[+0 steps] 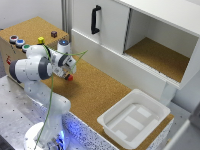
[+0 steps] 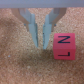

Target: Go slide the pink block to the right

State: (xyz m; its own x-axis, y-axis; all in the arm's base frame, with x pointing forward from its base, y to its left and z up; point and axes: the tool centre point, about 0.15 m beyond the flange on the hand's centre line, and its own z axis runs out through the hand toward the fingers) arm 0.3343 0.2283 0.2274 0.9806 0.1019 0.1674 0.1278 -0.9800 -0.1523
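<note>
Cork-topped bench [image 1: 95,95] beneath a white cabinet [image 1: 140,35], with a white tray [image 1: 134,120] at one end. Gripper [image 2: 41,39], jaws narrow and empty, hangs just beside the pink block [image 2: 63,46], which lies on the cork.

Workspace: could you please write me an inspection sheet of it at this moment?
Surface: cork table.
Job's things: pink block lies on the cork beside the fingers, not between them; dark marks on its face.
Clutter: yellow cube, maroon cube, three buttons, white tray.
Grippers: gripper part open, holding nothing.
Cables: green cable hangs along the arm.
Surroundings: white cabinet, black handle, one open compartment.
</note>
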